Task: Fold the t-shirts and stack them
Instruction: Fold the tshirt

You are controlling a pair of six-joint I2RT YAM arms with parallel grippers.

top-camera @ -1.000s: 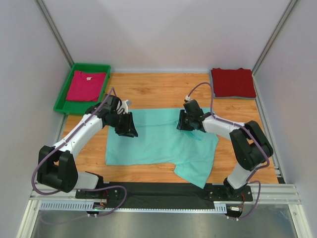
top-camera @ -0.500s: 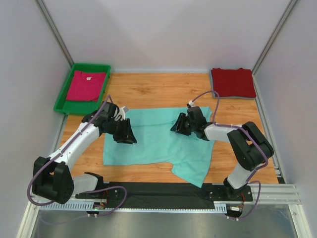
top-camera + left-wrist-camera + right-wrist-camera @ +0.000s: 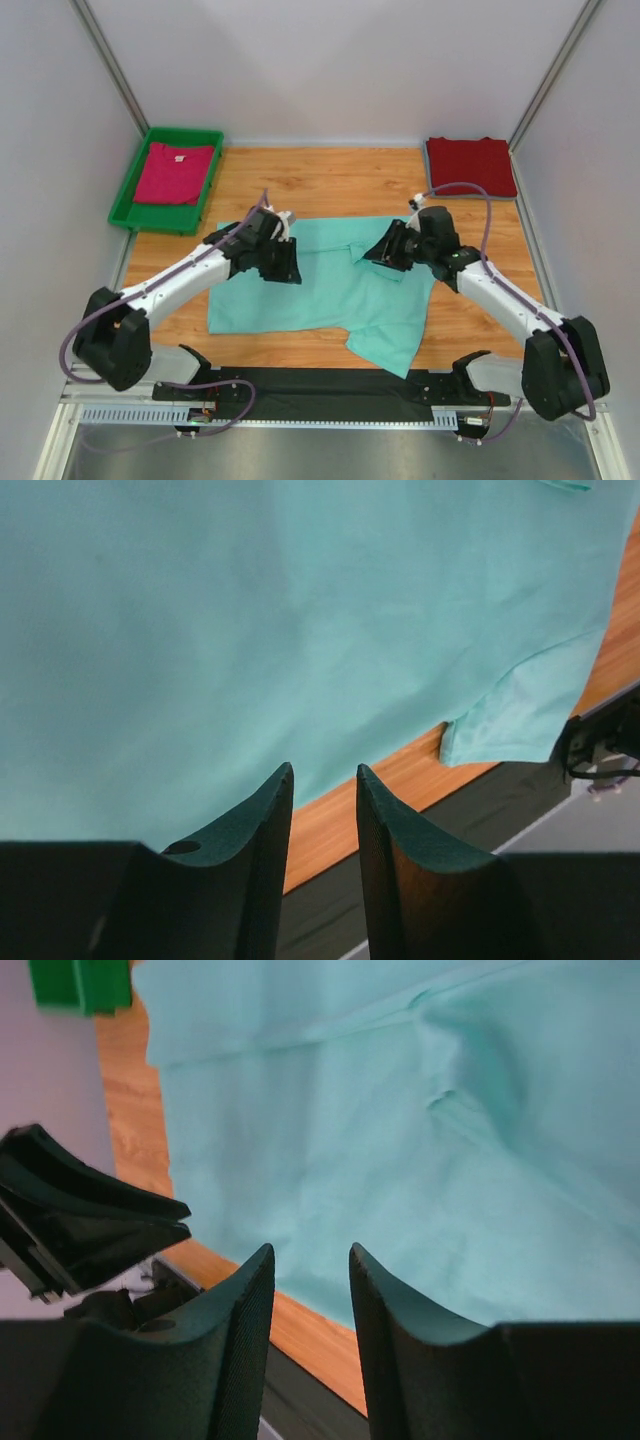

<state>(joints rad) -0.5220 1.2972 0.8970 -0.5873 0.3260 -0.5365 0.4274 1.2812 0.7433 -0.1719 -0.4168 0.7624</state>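
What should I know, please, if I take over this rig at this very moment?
Left gripper: open, empty, over the left part of the mint-teal shirt.
Right gripper: open, empty, over the same shirt's right part.
Mint-teal shirt: spread mid-table, rumpled near the right gripper, only partly folded.
Dark red shirt: folded, at the far right corner.
Magenta-pink shirt: lying in the green tray, far left.
Done: the dark red shirt looks folded.
Left: finish folding the mint-teal shirt, handle the pink one, then stack all three.
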